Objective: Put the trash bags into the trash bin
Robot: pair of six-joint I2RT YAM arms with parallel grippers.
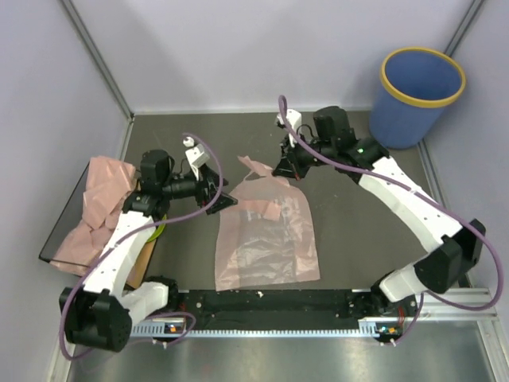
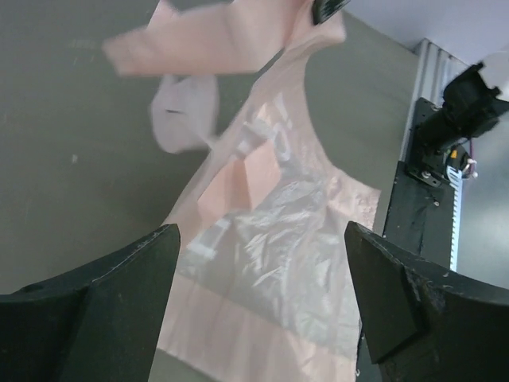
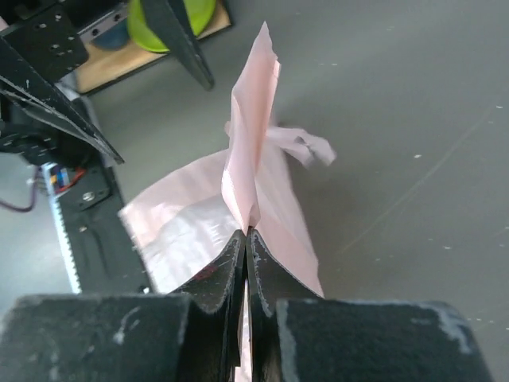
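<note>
My right gripper [image 1: 281,169] [image 3: 248,232] was pressed together on one handle of a single pale pink bag [image 1: 266,239] [image 2: 278,263] [image 3: 183,223], the thin film pinched between the two fingertips and standing up from them in a creased strip. The second handle [image 3: 310,147] hung loose beside it. The body of that bag sloped down from that gripper over the worktop [image 1: 358,255], about midway between its left and right edges, with the bottom hem close to the near edge and the handles pointing toward the far edge. My left gripper [image 1: 219,199] [image 2: 260,231] was spread wide above the bag's far left corner, with only air between its two fingers and no part of them touching the film. More of the same pink bags lay in one crumpled heap [image 1: 99,207] at the left edge of the worktop; I could not count how many were in it. The one blue bin [image 1: 406,115], yellow round its rim, stood upright in the far right corner, well apart from the bag I held. One green bowl [image 3: 203,12] sat on a wooden board [image 3: 119,68] near the left edge.
</note>
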